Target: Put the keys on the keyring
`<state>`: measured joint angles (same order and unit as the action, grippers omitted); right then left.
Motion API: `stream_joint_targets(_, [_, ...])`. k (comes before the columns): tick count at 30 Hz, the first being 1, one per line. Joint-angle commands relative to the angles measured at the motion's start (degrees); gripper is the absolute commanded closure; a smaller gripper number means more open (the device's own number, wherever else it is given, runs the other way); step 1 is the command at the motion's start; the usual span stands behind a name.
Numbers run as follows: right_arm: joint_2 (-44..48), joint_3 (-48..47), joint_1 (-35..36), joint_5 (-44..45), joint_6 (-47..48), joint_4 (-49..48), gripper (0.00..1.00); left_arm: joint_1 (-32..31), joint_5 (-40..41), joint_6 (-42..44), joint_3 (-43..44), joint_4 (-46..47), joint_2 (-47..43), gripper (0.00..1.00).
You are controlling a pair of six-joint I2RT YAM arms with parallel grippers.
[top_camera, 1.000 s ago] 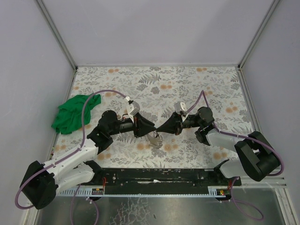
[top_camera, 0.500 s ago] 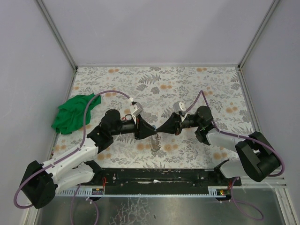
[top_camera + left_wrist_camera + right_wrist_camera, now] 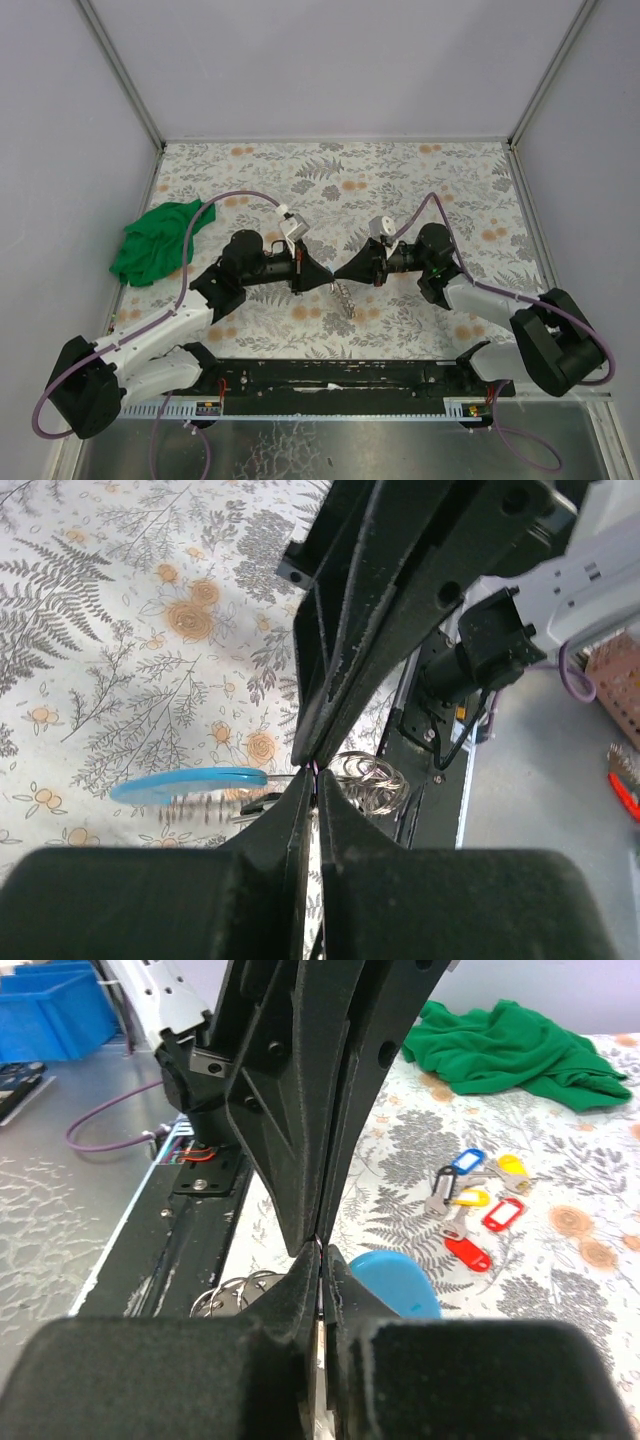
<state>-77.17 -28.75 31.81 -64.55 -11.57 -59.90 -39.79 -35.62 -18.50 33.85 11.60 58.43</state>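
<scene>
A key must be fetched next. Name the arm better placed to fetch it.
Left, probably: the keys lie beside the left arm, toward the cloth. Left pincer and right pincer are both shut on the keyring.

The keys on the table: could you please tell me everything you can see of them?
The keys lie flat in a loose cluster on the floral table, apart from the green cloth. Small silvery metal blades carry oblong plastic tags: one blue, two yellow, two red, one dark. Nothing but the table touches them.
</scene>
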Motion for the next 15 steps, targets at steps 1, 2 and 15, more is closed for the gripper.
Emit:
stream_joint_targets(1, [6.96,-3.19,-0.06,6.92,9.51,12.14,0.90,-0.38,8.68,-9.67,2.23,-1.77,-0.81,1.00])
stream_joint_targets(2, [8.56,-3.39,-0.04,8.54,11.49,16.03,0.84,-0.35,11.20,-12.39,2.10,-2.37,-1.30,1.00])
stream_joint_targets(15, [20.34,-2.41,4.17,12.71,26.01,33.36,0.60,-0.73,36.74,-42.60,6.44,-17.31,-1.38,1.00])
